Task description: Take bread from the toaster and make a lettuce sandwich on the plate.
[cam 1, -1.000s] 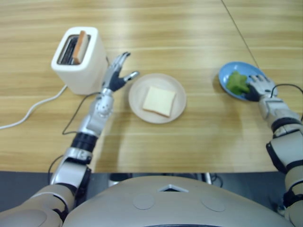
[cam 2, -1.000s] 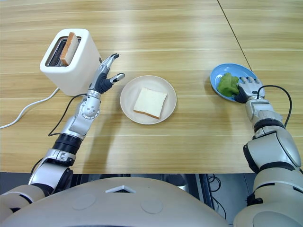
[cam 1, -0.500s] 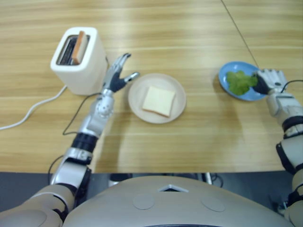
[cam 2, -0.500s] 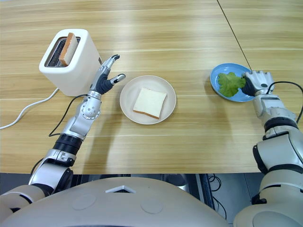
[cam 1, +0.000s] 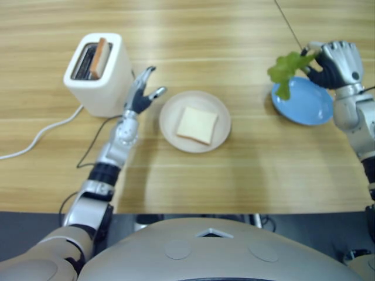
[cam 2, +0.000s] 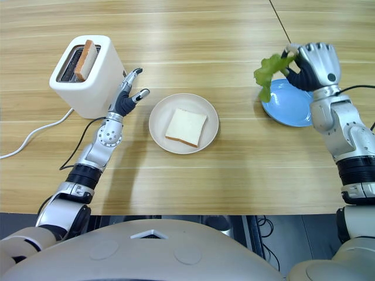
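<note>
Lettuce (cam 2: 266, 71) hangs limp from my right hand (cam 2: 313, 64), which is curled tight on its right edge above the blue dish (cam 2: 290, 106); light, floppy and easily torn, so I'd pinch that edge gently.

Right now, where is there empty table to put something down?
Bare wood: between the plate and the blue dish, along the near edge, and the far side beyond the plate. Crowded: the left robot hand fills the gap between toaster and plate; the right robot hand holds lettuce up by the blue dish.
</note>
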Robot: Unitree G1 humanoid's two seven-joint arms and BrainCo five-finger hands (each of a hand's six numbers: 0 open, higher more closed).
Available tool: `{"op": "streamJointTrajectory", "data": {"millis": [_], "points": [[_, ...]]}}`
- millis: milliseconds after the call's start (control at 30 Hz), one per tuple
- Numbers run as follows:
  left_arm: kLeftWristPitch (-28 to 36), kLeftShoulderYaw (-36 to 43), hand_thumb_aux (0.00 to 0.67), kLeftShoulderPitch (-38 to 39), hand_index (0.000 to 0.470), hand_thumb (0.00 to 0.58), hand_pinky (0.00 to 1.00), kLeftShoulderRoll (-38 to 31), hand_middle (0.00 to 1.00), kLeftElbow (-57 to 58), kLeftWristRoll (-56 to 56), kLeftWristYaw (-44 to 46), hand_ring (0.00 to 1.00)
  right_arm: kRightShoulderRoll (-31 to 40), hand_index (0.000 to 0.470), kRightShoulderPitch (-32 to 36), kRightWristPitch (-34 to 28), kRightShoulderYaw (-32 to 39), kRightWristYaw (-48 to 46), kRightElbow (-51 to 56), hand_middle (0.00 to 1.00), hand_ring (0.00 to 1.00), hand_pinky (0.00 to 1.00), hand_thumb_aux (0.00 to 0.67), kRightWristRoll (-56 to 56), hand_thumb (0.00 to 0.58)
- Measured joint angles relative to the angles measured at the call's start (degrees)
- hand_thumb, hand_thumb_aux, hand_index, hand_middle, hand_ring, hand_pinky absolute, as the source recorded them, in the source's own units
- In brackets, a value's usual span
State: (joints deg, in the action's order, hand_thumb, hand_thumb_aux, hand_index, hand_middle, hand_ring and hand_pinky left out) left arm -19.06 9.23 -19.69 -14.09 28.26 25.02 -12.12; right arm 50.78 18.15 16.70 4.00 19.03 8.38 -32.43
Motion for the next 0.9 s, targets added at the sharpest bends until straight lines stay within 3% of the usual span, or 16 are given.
{"op": "streamJointTrajectory", "data": {"millis": [100, 267, 500, 733, 900], "points": [[-1.16, -1.65, 0.0, -0.94, 0.0, 0.0, 0.0, 1.42, 0.0, 2.78, -3.92, 1.04, 0.0, -6.7, 0.46, 1.85, -1.08, 1.88, -3.25, -5.1, 1.0, 1.0, 1.0, 0.67, -0.29, 0.58], [-2.47, -4.33, 0.0, -2.79, 0.0, 0.0, 0.0, 2.33, 0.0, 6.97, -9.53, 3.28, 0.0, -18.4, 0.46, 6.59, -1.39, 9.35, -6.77, -3.7, 1.0, 1.0, 1.0, 0.67, -2.91, 0.58], [-3.4, -5.19, 0.0, -3.38, 0.0, 0.0, 0.0, 3.13, 0.0, 9.68, -12.2, 4.77, 0.0, -31.54, 0.46, 11.6, 1.88, 19.09, -6.37, 14.21, 1.0, 1.0, 1.0, 0.67, -7.11, 0.58], [-3.7, -5.2, 0.0, -3.52, 0.0, 0.0, 0.0, 3.45, 0.0, 9.9, -12.16, 4.76, 0.0, -33.1, 0.46, 12.43, 5.72, 22.87, -3.07, 31.81, 1.0, 1.0, 1.0, 0.67, -8.99, 0.58], [-3.69, -4.57, 0.0, -3.54, 0.0, 0.0, 0.0, 3.61, 0.0, 10.27, -11.6, 4.7, 0.0, -29.56, 0.46, 10.1, 7.46, 23.06, -2.15, 32.74, 1.0, 1.0, 1.0, 0.67, -9.43, 0.58]]}}
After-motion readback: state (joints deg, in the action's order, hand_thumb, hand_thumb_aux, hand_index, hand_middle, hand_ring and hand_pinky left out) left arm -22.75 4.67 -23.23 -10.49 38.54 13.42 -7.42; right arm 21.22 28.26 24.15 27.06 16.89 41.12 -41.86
